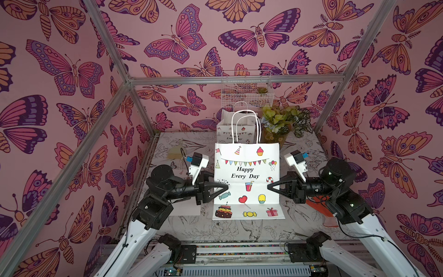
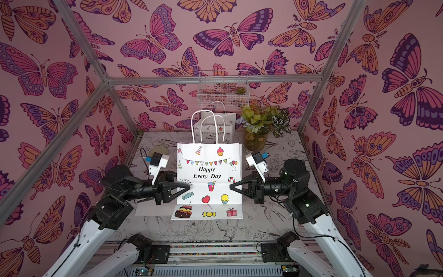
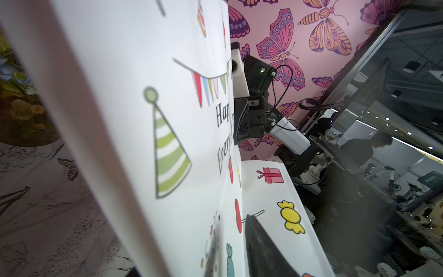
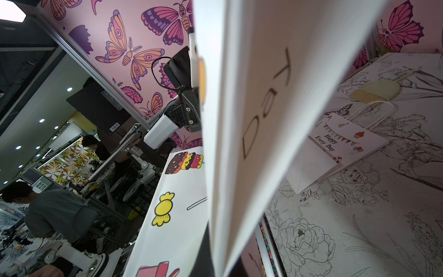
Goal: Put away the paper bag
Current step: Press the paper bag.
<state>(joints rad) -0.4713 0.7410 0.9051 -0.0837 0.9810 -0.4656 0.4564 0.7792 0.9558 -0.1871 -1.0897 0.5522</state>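
Right jaws clench the paper bag (image 1: 247, 173); left jaws at opposite edge, grip unclear.

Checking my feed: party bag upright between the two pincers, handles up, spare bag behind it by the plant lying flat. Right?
Not quite. The spare bag by the plant stands upright, not flat; both top views show it. The party bag is upright between the left pincer and right pincer, handles up.
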